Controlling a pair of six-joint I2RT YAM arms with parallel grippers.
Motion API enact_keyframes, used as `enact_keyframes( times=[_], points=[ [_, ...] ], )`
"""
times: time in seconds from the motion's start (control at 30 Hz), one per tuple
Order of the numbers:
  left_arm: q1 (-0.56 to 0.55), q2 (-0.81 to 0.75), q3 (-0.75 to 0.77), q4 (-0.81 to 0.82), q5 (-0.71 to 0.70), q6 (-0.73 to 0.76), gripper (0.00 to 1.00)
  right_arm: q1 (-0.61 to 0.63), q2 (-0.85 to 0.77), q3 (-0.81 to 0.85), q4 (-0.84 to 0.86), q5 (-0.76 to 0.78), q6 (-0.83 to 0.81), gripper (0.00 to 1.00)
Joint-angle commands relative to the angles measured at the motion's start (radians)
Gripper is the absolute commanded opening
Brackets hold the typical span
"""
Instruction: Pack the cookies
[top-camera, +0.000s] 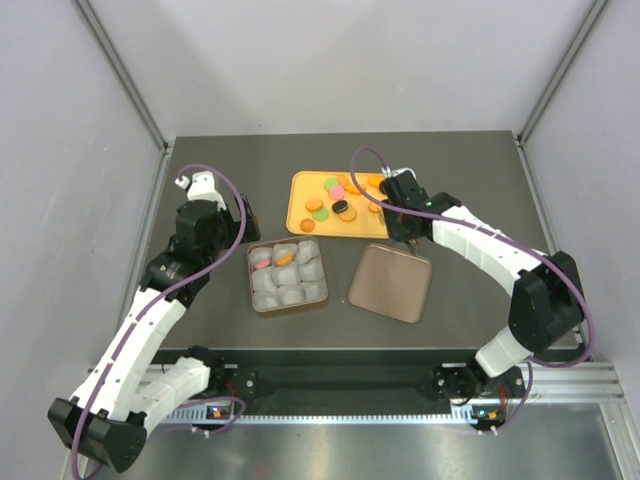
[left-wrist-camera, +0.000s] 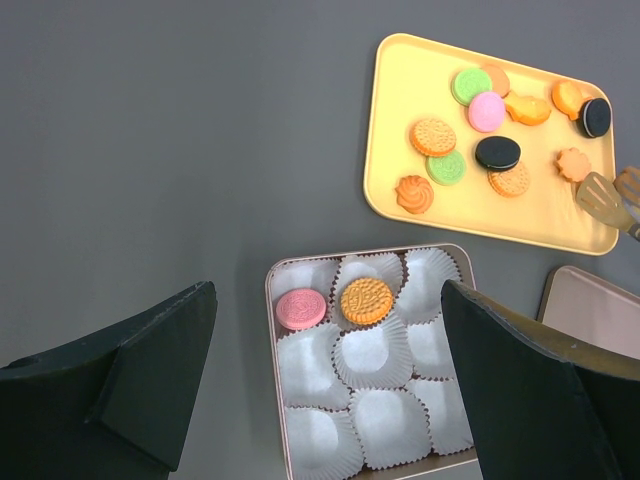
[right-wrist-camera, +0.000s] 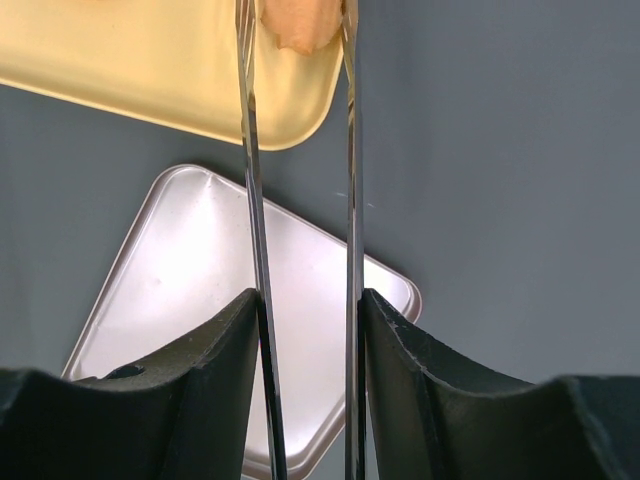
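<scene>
walls (top-camera: 340, 60): plain white | table (top-camera: 230, 160): dark grey | posts (top-camera: 124, 75): metal

fifteen cookies (left-wrist-camera: 433, 136), nine paper cups (left-wrist-camera: 372, 352), one tray (left-wrist-camera: 395, 110), one tin (left-wrist-camera: 270, 330), one lid (top-camera: 390, 283).

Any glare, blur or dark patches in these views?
Top external: even light, soft shadows. Left wrist: cookies crisp, left gripper fingers nearly black. Right wrist: bright sheen on the lid; tongs sharp, the cookie between their tips cropped.

A: Left gripper (left-wrist-camera: 328, 292)?
B: Jaws spread wide, pointing forward and slightly down; left arm (top-camera: 150, 320) bent at the elbow.
A: Right gripper (right-wrist-camera: 310, 310)?
B: Clamped on tongs (right-wrist-camera: 252, 200) (both blades pinched); right arm (top-camera: 480, 245) reaching forward and inward.
</scene>
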Motion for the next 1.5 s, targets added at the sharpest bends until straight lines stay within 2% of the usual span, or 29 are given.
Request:
enact_keyframes(
  times=[0.0, 0.3, 0.67, 1.47],
  points=[
    [0.006, 0.001, 0.0, 0.052, 0.005, 0.011, 0.99, -0.011, 0.02, 0.029, 0.043, -0.007, -0.008, 0.43],
    [0.006, 0.003, 0.0, 0.052, 0.005, 0.011, 0.99, -0.01, 0.028, 0.032, 0.043, -0.014, -0.012, 0.43],
    [0.006, 0.001, -0.003, 0.054, 0.004, 0.01, 0.99, -0.011, -0.024, 0.047, 0.015, -0.03, -0.017, 0.32],
    [0.008, -0.003, -0.004, 0.054, 0.01, 0.004, 0.99, 0.016, -0.138, 0.037, 0.0, -0.108, 0.008, 0.29]
  ],
)
